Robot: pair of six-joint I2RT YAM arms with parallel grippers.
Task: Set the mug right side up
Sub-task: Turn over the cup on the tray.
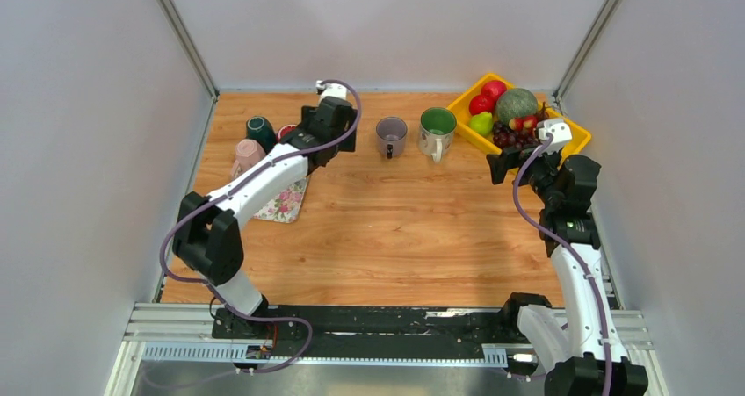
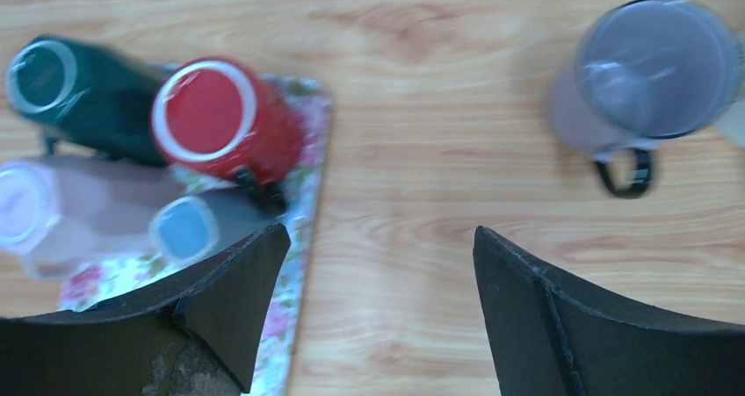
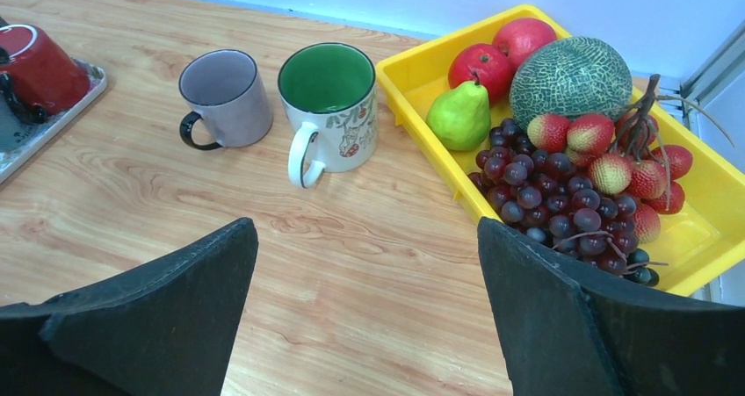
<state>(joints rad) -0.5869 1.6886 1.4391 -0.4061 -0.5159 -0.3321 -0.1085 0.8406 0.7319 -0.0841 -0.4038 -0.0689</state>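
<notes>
Several mugs stand upside down on a floral tray (image 2: 305, 194) at the back left: a red one (image 2: 220, 119), a dark green one (image 2: 66, 89), a pink one (image 2: 48, 207) and a grey one with a blue base (image 2: 198, 225). My left gripper (image 2: 382, 273) is open and empty. It hovers above the bare wood just right of the tray, and shows in the top view (image 1: 318, 140) next to the red mug (image 1: 285, 133). My right gripper (image 3: 365, 273) is open and empty over the table, left of the fruit tray.
A grey mug (image 1: 391, 135) and a white mug with a green inside (image 1: 437, 131) stand upright at the back centre. A yellow tray (image 1: 569, 137) of fruit sits at the back right. Walls close in the left, right and back sides.
</notes>
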